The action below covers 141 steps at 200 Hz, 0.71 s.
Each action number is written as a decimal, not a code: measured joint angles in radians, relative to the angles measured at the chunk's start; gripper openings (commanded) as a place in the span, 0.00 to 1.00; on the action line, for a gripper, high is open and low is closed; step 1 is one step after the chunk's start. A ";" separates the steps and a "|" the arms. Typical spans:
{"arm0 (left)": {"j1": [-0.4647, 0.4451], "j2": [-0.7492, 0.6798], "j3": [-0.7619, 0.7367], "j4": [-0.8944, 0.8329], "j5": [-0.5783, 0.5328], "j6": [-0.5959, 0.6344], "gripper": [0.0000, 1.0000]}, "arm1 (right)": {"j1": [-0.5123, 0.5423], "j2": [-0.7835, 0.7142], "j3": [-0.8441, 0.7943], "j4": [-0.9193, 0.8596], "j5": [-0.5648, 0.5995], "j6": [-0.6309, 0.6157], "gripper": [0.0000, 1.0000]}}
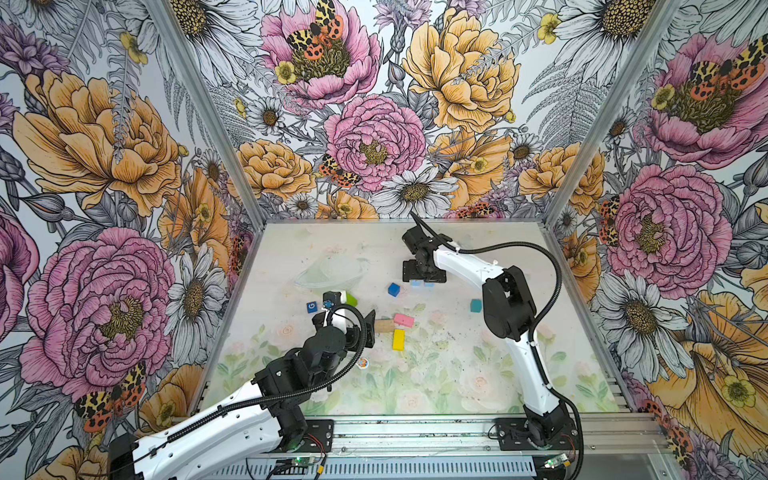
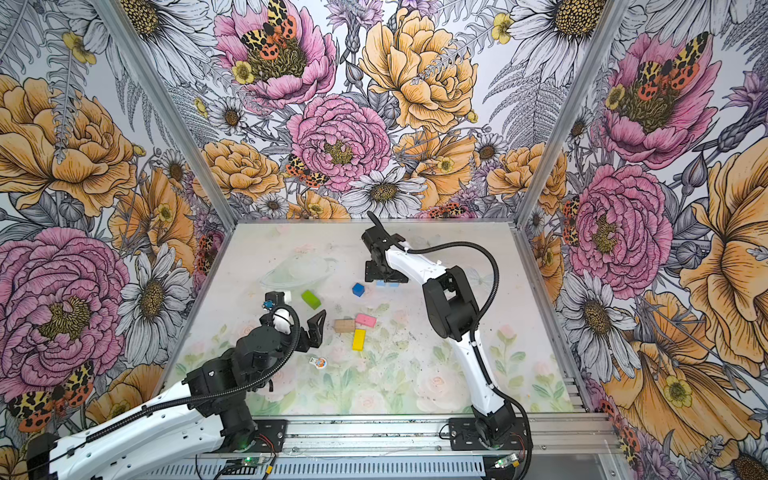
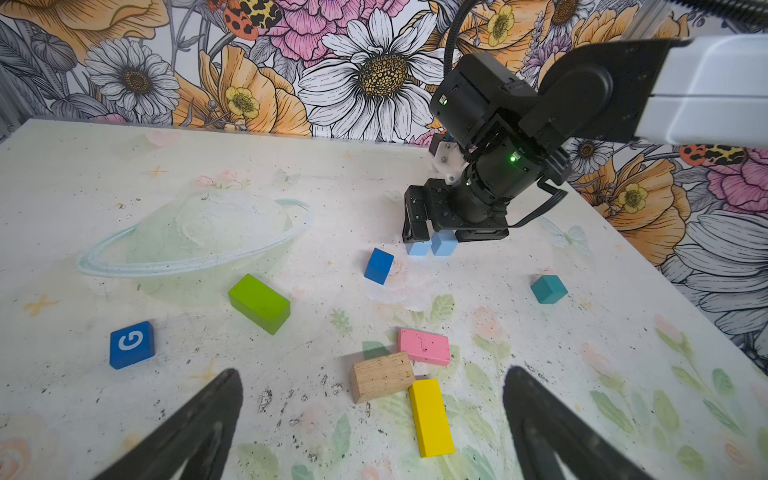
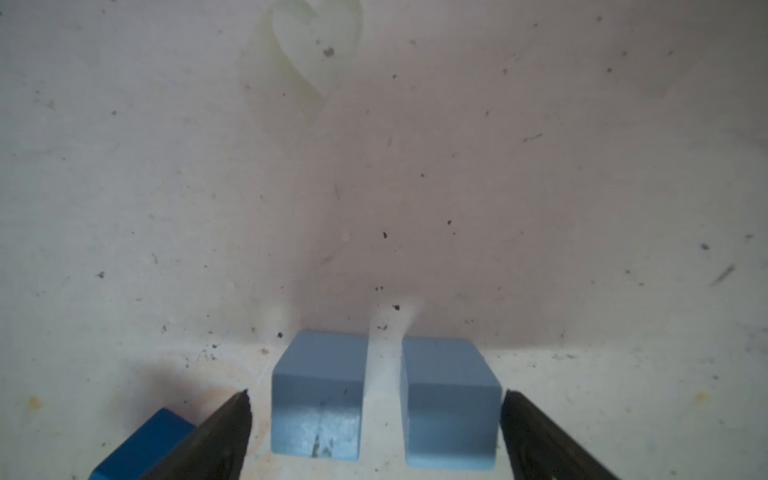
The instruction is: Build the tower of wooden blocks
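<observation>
Right gripper (image 4: 376, 419) fingers apart, straddling two light blue cubes (image 4: 316, 399).
Cubes side by side, small gap, on surface (image 4: 374, 166); left gripper (image 3: 372, 419) fingers apart, nothing held.

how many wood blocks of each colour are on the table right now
light blue wooden cubes: 2
dark blue wooden blocks: 2, one marked G
teal wooden cube: 1
green wooden brick: 1
pink wooden brick: 1
bare-wood brick: 1
yellow wooden brick: 1
Total: 9
</observation>
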 measured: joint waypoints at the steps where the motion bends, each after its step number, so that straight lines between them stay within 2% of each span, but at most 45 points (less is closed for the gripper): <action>1: 0.001 -0.001 0.000 0.000 0.000 0.000 0.99 | 0.000 0.000 0.000 0.000 0.000 0.000 0.93; 36: 0.014 -0.009 -0.010 -0.002 0.006 0.000 0.99 | -0.003 0.008 0.007 -0.015 0.000 0.005 0.86; 108: 0.025 -0.016 -0.015 -0.006 0.014 0.003 0.99 | -0.011 0.020 0.031 -0.024 -0.008 0.002 0.61; 141: 0.028 -0.025 -0.016 -0.011 0.014 0.003 0.99 | -0.016 0.028 0.045 -0.025 -0.013 0.001 0.60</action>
